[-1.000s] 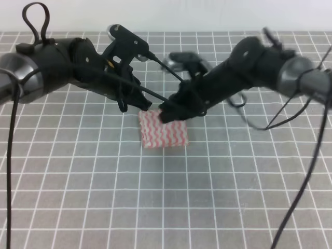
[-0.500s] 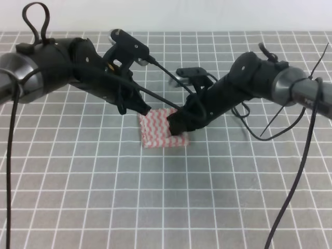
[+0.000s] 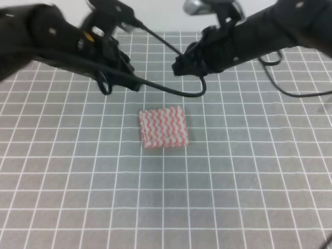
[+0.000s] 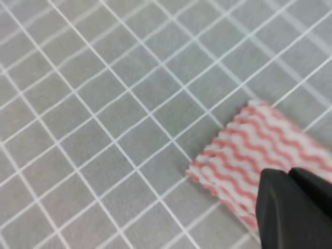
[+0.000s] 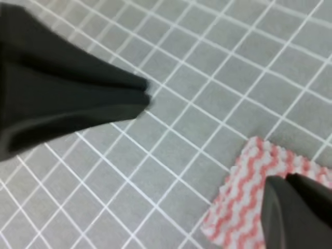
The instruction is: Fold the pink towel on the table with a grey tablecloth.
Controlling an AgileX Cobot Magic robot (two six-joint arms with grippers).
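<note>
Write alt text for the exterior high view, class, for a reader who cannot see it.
A small folded pink towel lies flat on the table with a grey tablecloth. The left gripper and right gripper, both black, hang raised beyond it, touching nothing.

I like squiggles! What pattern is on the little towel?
The pink towel has pink-and-white wavy zigzag stripes, clearest in the exterior high view.
</note>
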